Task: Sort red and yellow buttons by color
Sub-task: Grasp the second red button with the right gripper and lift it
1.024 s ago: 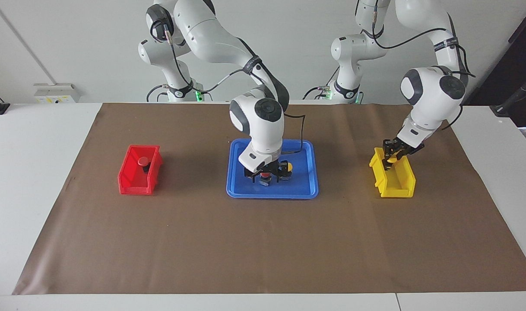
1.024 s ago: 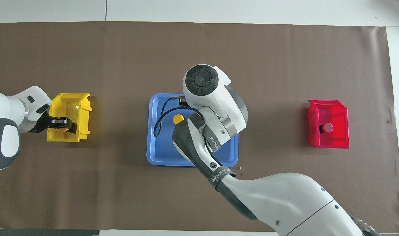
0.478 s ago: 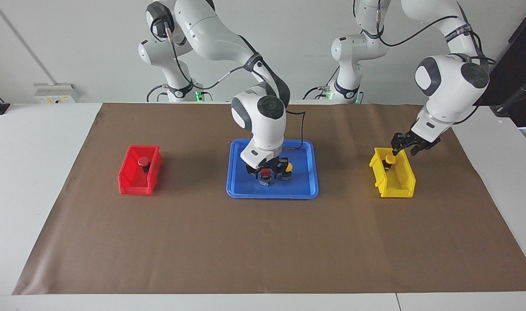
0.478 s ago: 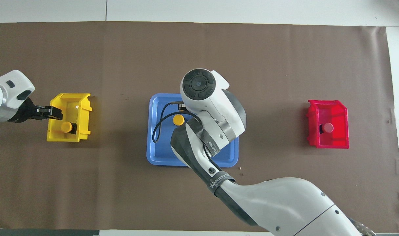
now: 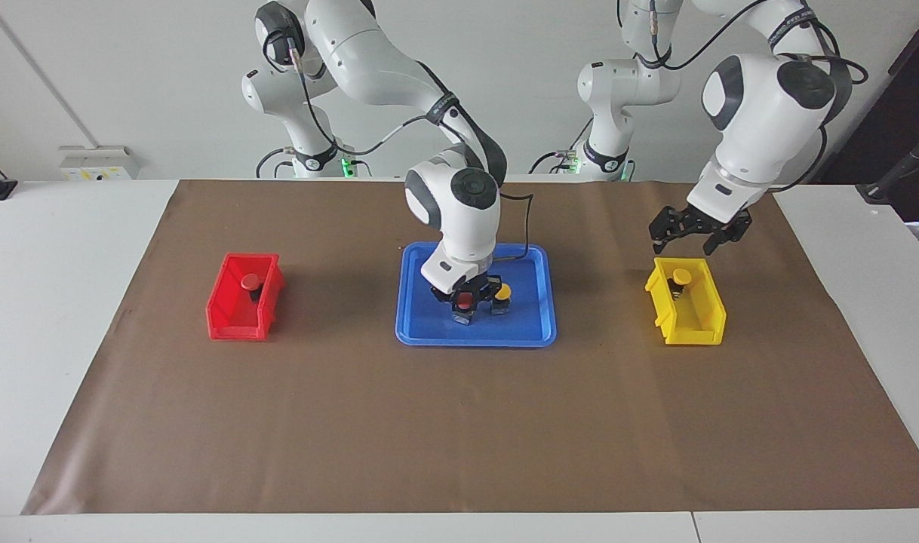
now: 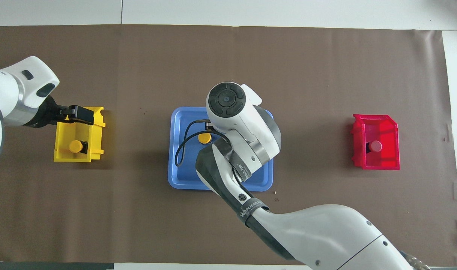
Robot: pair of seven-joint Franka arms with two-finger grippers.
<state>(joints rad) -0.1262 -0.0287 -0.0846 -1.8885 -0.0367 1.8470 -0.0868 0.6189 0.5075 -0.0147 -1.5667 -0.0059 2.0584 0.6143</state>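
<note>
Four buttons total. In the blue tray (image 5: pixel 422 332), the right gripper (image 5: pixel 467 302) is clamped on a red button (image 5: pixel 465 303), and a yellow button (image 5: pixel 504 292) sits just beside it. Another red button (image 5: pixel 249 282) lies in the red bin (image 5: pixel 237 320); another yellow button (image 5: pixel 680 276) lies in the yellow bin (image 5: pixel 690 324). Left gripper (image 5: pixel 699 228) hangs over that bin's end away from the robots, fingers apart, clear of the button. Everything sits on a brown mat (image 5: pixel 459 422) over a white table (image 5: pixel 52 302), white wall (image 5: pixel 127 75) past the robots.
</note>
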